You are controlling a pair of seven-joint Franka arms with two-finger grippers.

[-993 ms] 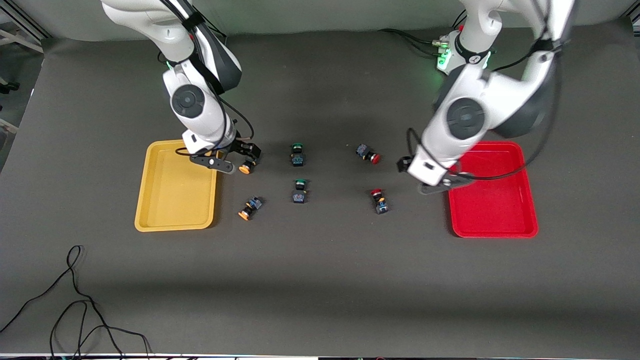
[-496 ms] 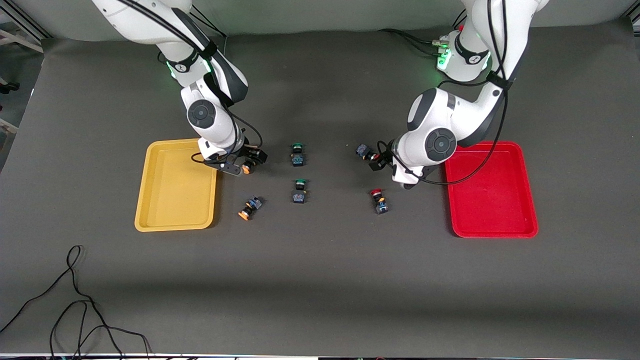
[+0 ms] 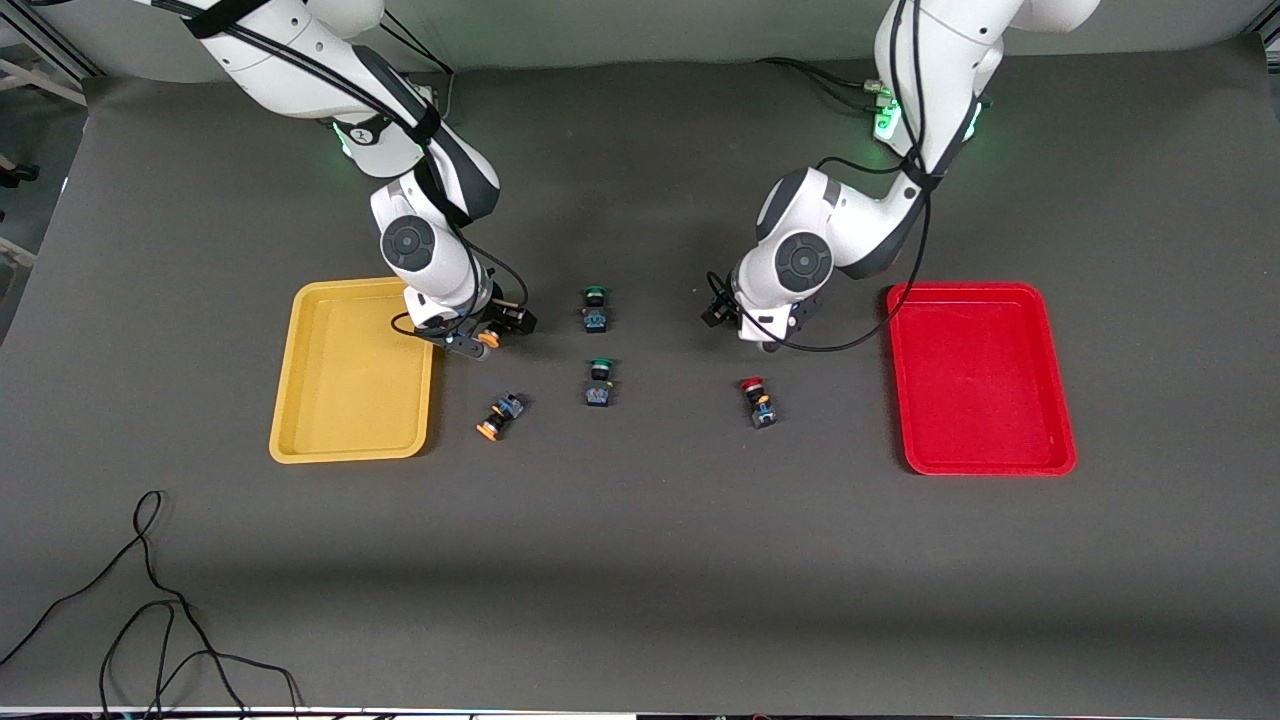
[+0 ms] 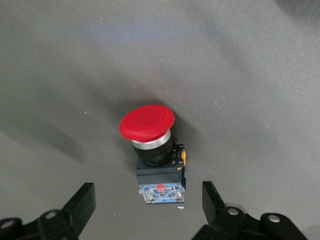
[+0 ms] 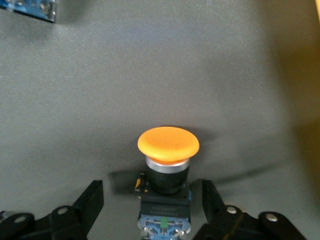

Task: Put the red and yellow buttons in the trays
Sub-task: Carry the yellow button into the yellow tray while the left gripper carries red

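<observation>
Left gripper: low at frame centre, fingers spread around red button.
Right gripper: low beside yellow tray, fingers spread around orange button.

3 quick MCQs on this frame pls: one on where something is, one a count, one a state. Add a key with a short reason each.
1. Where is the left gripper?
A. Over the red tray
B. Down at a red button, fingers either side of its body
C. Over a green button

2. How many buttons lie in the trays?
A. None
B. Two
C. Four

3. What state is the right gripper in?
A. Shut on a green button
B. Open, astride a yellow button
C. Open, over the yellow tray

Key:
1 B, the left wrist view shows the red button between the fingers.
2 A, the red tray and yellow tray are both bare.
3 B, gaps show on both sides of the yellow button.
</observation>
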